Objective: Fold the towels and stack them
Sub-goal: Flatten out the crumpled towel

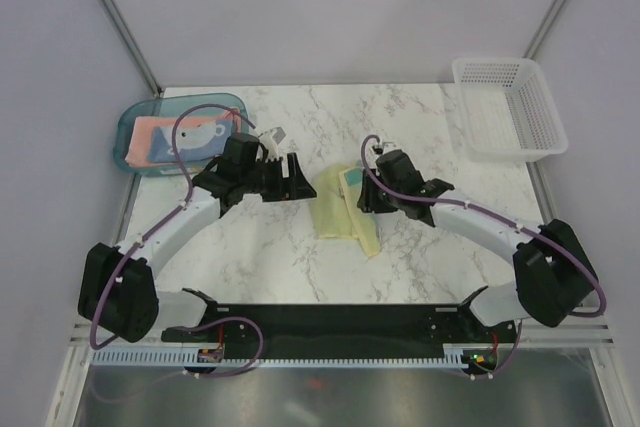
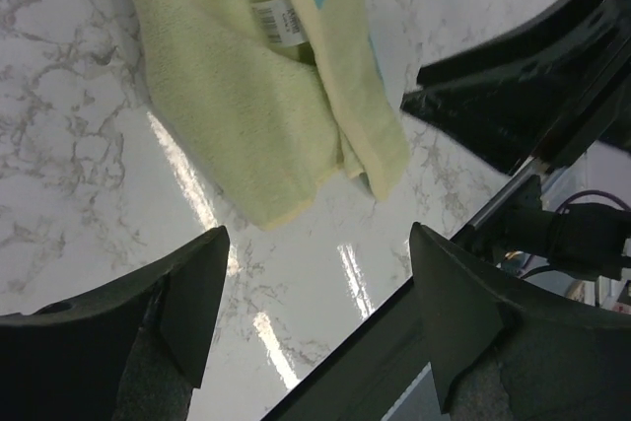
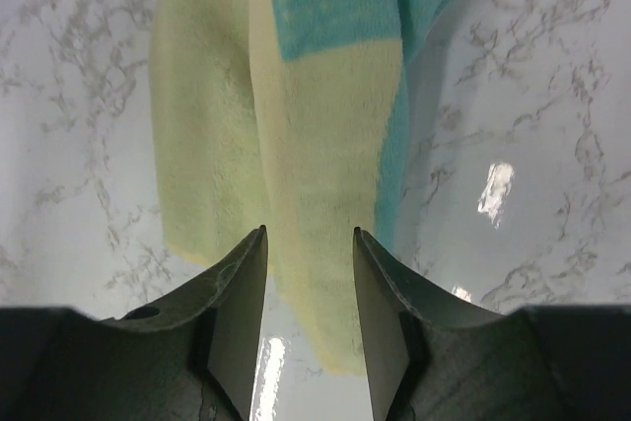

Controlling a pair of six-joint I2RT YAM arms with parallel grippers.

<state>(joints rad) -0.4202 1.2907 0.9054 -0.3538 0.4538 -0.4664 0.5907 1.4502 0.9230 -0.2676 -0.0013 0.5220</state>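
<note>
While both tools hang released and hold nothing, the right tool (image 3: pixel 310 244) hovers right over the pale yellow towel (image 3: pixel 207 145), which lies loosely doubled on the desk (image 1: pixel 300 267) just ahead of the left tool (image 2: pixel 315 278). Well beyond the left tool, the pink towel (image 1: pixel 150 139) and blue towel (image 1: pixel 203 139) look folded in the teal tray (image 1: pixel 128 152). I'd say only the yellow one is left.

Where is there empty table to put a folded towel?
Bare marble lies at the far edge between the teal tray and the white mesh basket, and between the yellow towel and the arm bases. The middle is crowded: the left gripper and right gripper flank that towel.
</note>
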